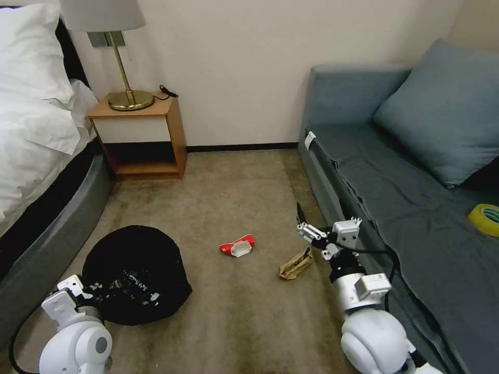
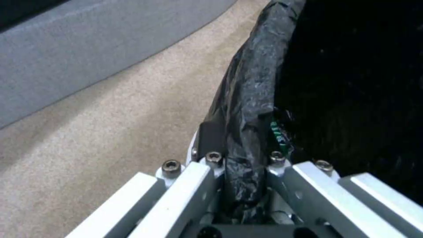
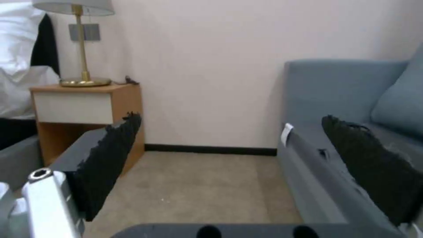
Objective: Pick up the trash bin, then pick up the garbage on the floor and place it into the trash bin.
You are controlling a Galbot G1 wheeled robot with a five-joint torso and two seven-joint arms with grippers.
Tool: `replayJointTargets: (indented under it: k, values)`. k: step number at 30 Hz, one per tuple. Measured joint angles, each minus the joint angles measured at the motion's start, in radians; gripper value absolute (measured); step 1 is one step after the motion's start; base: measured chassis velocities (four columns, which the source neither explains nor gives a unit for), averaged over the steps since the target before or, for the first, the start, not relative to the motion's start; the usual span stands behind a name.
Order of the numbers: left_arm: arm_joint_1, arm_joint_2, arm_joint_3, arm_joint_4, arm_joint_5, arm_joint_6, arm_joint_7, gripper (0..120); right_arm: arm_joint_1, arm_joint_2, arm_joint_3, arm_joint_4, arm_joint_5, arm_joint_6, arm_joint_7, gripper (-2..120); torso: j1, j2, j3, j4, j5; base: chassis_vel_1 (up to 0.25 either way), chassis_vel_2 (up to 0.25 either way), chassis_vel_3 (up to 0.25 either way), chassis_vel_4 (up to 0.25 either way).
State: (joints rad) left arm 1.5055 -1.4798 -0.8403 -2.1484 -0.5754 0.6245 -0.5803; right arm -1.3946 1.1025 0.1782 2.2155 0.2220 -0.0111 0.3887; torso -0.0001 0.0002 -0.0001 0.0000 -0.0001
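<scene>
The trash bin (image 1: 136, 272), round and lined with a crinkly black bag, is at the front left of the carpet floor (image 1: 244, 197). My left gripper (image 1: 79, 289) is shut on its near rim (image 2: 251, 86), one finger outside and one inside the bag. A clear bottle with a green label (image 2: 278, 134) lies inside the bin. On the carpet lie a red-and-white crumpled pack (image 1: 238, 245) and a tan crumpled paper (image 1: 296, 264). My right gripper (image 1: 305, 224) hangs open just above and right of the tan paper, holding nothing between its black pads (image 3: 110, 155).
A bed (image 1: 31, 130) runs along the left and a blue-grey sofa (image 1: 405, 182) along the right, close beside my right arm. A wooden nightstand (image 1: 140, 137) with a brass lamp stands at the back wall. A yellow tape roll (image 1: 486, 218) lies on the sofa seat.
</scene>
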Motion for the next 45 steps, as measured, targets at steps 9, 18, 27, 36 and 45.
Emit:
replayJointTargets:
  k: [9, 18, 27, 36, 45]
  values:
    - [0.003, -0.004, -0.003, -0.005, -0.002, 0.0, 0.0, 3, 0.005, -0.004, -0.008, -0.017, -0.003, 0.016, -0.014, 100, 0.0, 0.0, 0.0, 0.0001, 0.0, 0.0, 0.0, 0.0, 0.0]
    - [-0.005, -0.008, -0.004, 0.007, -0.003, -0.001, 0.0, 3, 0.031, -0.017, -0.025, -0.041, 0.006, 0.016, -0.015, 100, 0.0, 0.0, 0.0, 0.0, 0.0002, -0.133, 0.137, 0.122, -0.119]
    - [-0.014, -0.003, -0.015, 0.009, -0.009, -0.002, 0.001, 3, 0.158, -0.054, -0.097, -0.083, 0.173, -0.076, 0.046, 100, 0.0, 0.0, 0.0, 0.0, 0.0001, -0.096, 0.101, 0.093, -0.108]
    - [-0.011, -0.005, -0.02, 0.008, 0.002, -0.016, 0.022, 3, 0.404, -0.164, -0.261, -0.175, 0.61, -0.315, 0.259, 100, 0.0, 0.0, 0.0, 0.0001, 0.0001, 0.015, -0.025, -0.025, 0.017]
    - [0.005, -0.001, -0.022, 0.008, -0.001, -0.037, 0.041, 3, 0.627, -0.143, -0.437, -0.315, 1.085, -0.446, 0.598, 100, 0.0, 0.0, 0.0, 0.0001, 0.0, 0.0, 0.0, 0.0, 0.0]
